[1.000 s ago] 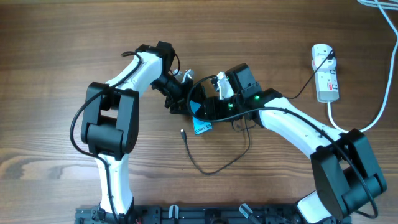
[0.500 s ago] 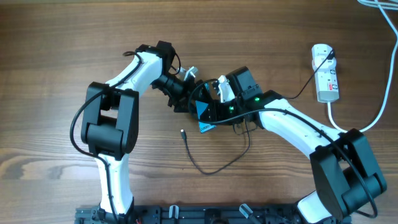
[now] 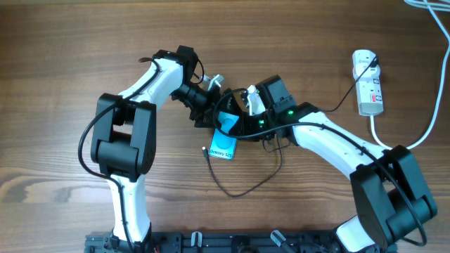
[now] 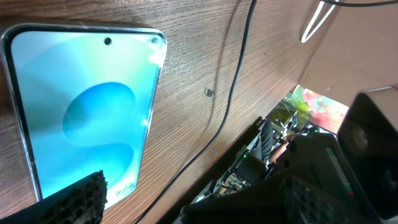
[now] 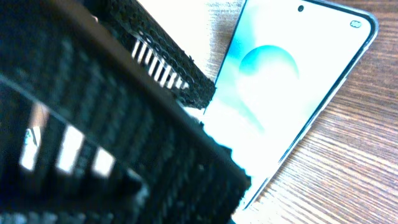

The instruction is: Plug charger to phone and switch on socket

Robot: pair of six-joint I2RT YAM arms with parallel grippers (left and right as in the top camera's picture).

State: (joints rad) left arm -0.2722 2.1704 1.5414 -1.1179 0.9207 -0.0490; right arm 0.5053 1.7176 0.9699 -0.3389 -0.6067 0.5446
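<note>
The phone (image 3: 223, 145) lies flat on the wooden table with its cyan screen up, and its top end is tucked under the two grippers. It fills the left of the left wrist view (image 4: 81, 106) and the right of the right wrist view (image 5: 286, 87). My left gripper (image 3: 209, 114) is open, with one finger pad over the phone's lower corner (image 4: 193, 199). My right gripper (image 3: 236, 125) has a black finger pad over the phone's edge (image 5: 211, 155); its state is unclear. The charger's metal tip (image 3: 205, 150) lies loose just left of the phone, and its cable (image 4: 231, 93) loops away. The socket (image 3: 368, 88) sits far right.
The black cable loops in front of the phone (image 3: 242, 191) and runs on to the black plug at the socket's top end. A thick white cord (image 3: 424, 133) curves along the right edge of the table. The arm bases stand at the front edge.
The phone was tilted up on its edge between the grippers; it now lies flat, screen up, a little nearer the front. Both arms have barely moved.
</note>
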